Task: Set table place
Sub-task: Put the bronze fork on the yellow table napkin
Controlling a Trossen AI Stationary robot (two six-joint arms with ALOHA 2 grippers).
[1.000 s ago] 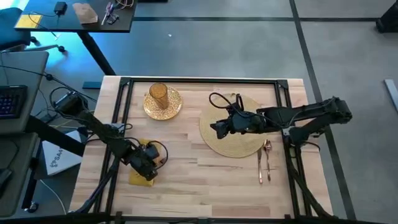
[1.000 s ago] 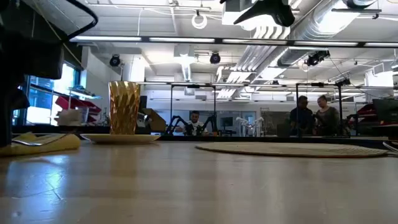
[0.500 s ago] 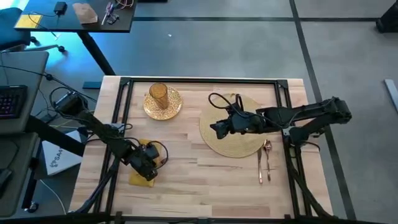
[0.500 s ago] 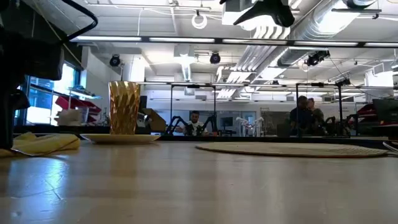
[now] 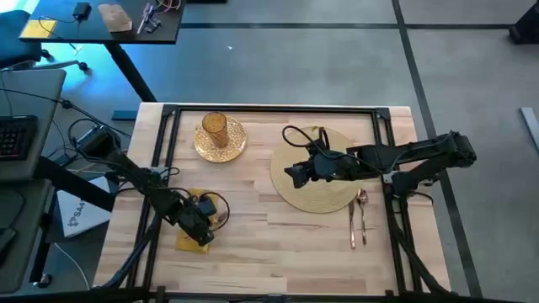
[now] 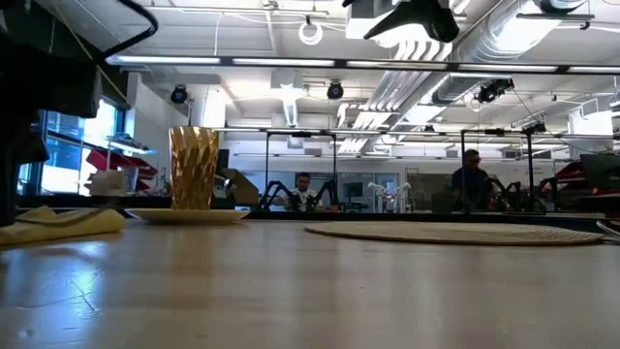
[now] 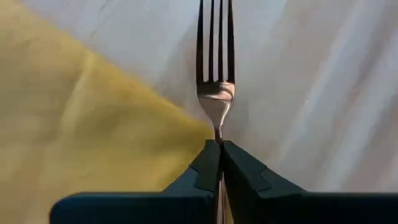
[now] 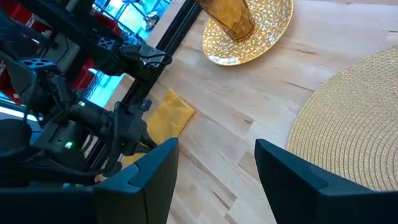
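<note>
Left claw (image 5: 200, 224) is low at the worktop's (image 5: 253, 227) seven o'clock corner, right over the yellow napkin (image 5: 187, 240). The left wrist view settles it: fingers (image 7: 205, 167) pinched together on the handle of a copper fork (image 7: 216, 68), tines pointing away from the claw, napkin cloth lying just beside and under it.

Right claw (image 5: 295, 174) hangs above the nine o'clock edge of the round woven placemat (image 5: 324, 195), which sits at about three o'clock on the worktop. Its fingers (image 8: 149, 171) stand well apart in the right wrist view, gripping nothing, with bare wood between them.

Up at eleven o'clock, the gold speckled plate (image 5: 232, 143) carries the amber ribbed glass (image 5: 214, 125), upright on it. The low view shows the same pair, glass (image 6: 194, 167) standing on plate (image 6: 184, 216), and the placemat (image 6: 455, 233) as a flat sliver off to the side, well apart from them.

More cutlery (image 5: 358, 220) lies on the wood just beside the placemat at its five o'clock edge, handles running toward six o'clock. The black frame rail (image 5: 269, 110) runs round the worktop's edges, close to the plate at twelve o'clock.

Across the room beyond the worktop, a person (image 6: 470, 179) shows in the low view, far off.
</note>
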